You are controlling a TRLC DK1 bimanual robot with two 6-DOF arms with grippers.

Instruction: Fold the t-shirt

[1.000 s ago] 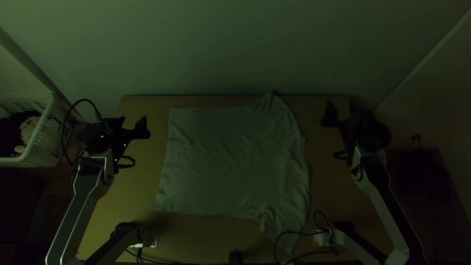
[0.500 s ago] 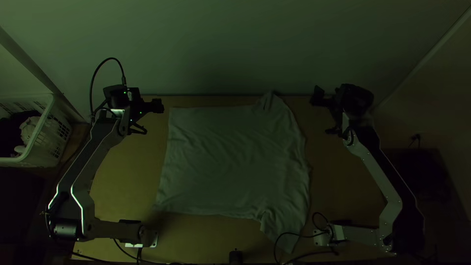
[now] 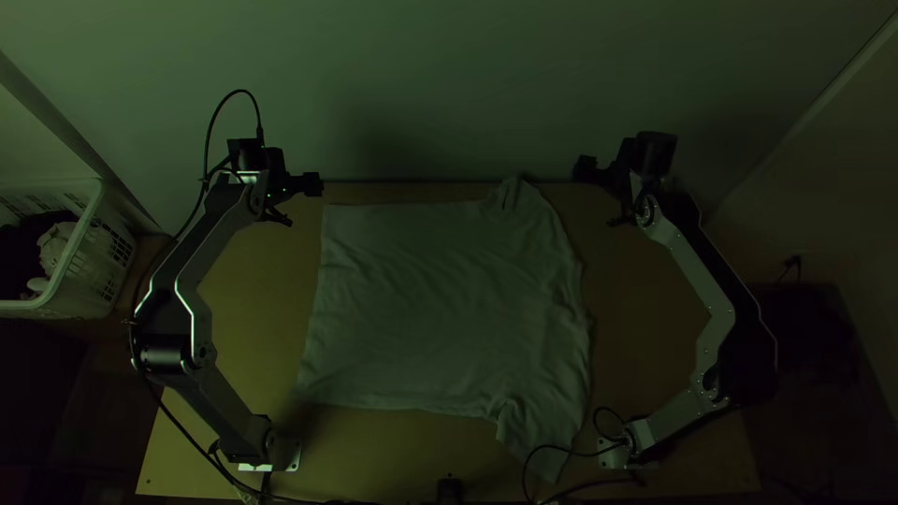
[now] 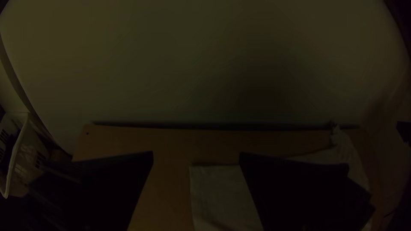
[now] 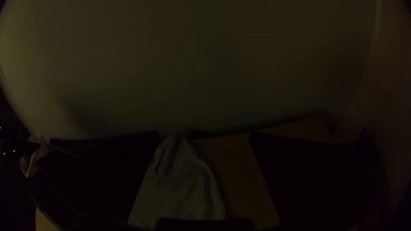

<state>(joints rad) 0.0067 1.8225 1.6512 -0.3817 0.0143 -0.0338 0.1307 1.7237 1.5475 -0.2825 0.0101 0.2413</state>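
Note:
The pale t-shirt (image 3: 440, 299) lies spread on the table, its hem side at the left and its sleeves at the right, one toward the back edge and one toward the front. Beyond its back left corner, my left gripper (image 3: 313, 184) hangs near the table's back edge. My right gripper (image 3: 582, 169) is over the back edge, to the right of the back sleeve. In the left wrist view my left gripper (image 4: 196, 156) stands open, part of the shirt (image 4: 218, 192) beyond it. My right gripper (image 5: 204, 134) is open too, with the sleeve (image 5: 175, 171) seen between its fingers.
A white basket (image 3: 89, 252) holding cloth stands left of the table. The wall rises behind the table's back edge (image 3: 412, 183). Black cables (image 3: 561, 447) cross the front sleeve, and a small dark object (image 3: 450, 490) sits at the front edge.
Both arms have moved toward the table's back edge and inward, the left one to the right and the right one to the left. The shirt lies as before.

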